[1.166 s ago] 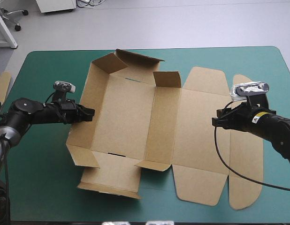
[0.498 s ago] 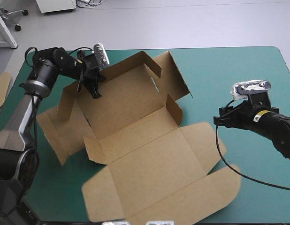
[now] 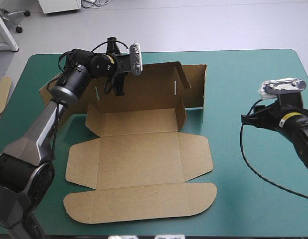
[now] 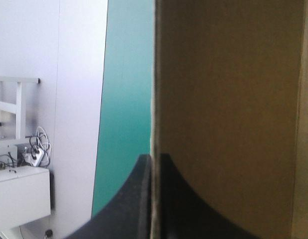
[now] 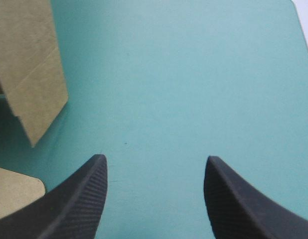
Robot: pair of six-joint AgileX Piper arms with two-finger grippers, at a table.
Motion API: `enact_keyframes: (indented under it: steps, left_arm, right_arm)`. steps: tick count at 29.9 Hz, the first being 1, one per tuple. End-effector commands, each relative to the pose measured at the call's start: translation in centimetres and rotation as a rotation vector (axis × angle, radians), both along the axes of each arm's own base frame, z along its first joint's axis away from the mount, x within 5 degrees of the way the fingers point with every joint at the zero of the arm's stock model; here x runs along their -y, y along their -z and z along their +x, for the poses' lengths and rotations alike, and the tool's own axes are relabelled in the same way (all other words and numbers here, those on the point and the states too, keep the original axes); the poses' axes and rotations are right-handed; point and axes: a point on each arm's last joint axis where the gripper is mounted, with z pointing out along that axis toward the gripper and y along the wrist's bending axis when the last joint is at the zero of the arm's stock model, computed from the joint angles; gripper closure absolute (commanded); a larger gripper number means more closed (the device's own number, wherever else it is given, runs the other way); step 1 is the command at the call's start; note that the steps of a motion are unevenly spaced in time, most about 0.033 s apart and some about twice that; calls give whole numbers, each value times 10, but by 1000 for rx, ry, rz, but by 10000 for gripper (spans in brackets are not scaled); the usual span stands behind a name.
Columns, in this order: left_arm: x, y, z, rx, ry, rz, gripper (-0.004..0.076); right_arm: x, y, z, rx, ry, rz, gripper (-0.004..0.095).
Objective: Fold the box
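The brown box (image 3: 139, 159) lies half-formed in mid-table, its lid panels flat toward the near edge. Its far wall (image 3: 149, 92) stands upright, with a side flap (image 3: 194, 84) at its right end. My left gripper (image 3: 117, 87) is shut on the top edge of that wall near its left end. In the left wrist view its fingers (image 4: 154, 158) pinch the board's edge (image 4: 154, 74), brown wall on one side and teal-green cover on the other. My right gripper (image 3: 245, 120) hangs open over bare cover to the right of the box. Nothing lies between its fingers (image 5: 155, 158), and the box flap (image 5: 29, 74) stands ahead and to one side.
Another piece of brown board (image 3: 2, 92) shows at the table's left edge. One box flap (image 3: 48, 91) juts out under my left arm. Bare teal-green cover (image 3: 253, 69) stretches along the right side and near right corner.
My left gripper has swung the box round a quarter turn and holds it with the far wall upright and the lid toward the near edge. My right gripper drew back slightly to the right.
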Motion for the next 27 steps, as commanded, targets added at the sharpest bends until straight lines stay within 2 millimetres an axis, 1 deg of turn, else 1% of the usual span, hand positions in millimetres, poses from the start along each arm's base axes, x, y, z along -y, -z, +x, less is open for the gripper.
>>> enact_keyframes:
  steps: [1, 3, 5, 6, 7, 11, 14, 18, 21, 24, 27]
  left_arm:
    - [0, -33, -19, 118, -79, -89, 738]
    - [4, -24, -28, 124, -97, -88, 738]
    - [9, -18, -39, 148, -93, -120, 738]
    - [13, -17, -49, 167, -71, -138, 738]
    - [18, -12, -55, 181, -47, -146, 738]
    - [36, -3, -84, 236, 64, -146, 738]
    - [46, -2, -95, 281, 108, -146, 738]
    - [52, -6, -98, 332, 82, -206, 738]
    - [53, -3, -99, 356, 66, -184, 738]
    - [55, 6, -101, 366, 46, -172, 738]
    - [58, 17, -104, 391, 31, -158, 738]
  right_arm:
    - [17, -17, 3, 103, 85, -4, 374]
    - [32, -15, 6, 95, 143, 12, 383]
    - [41, -14, 8, 103, 170, 67, 398]
    - [45, -14, 10, 114, 176, 100, 410]
    - [47, -13, 13, 116, 166, 116, 416]
    - [47, -11, 27, 110, 135, 163, 426]
    - [49, -14, 36, 108, 135, 163, 428]
    - [50, -27, 47, 112, 131, 164, 428]
    - [53, -29, 57, 112, 137, 168, 428]
    - [62, -25, 70, 103, 143, 242, 428]
    - [74, -15, 83, 91, 132, 361, 428]
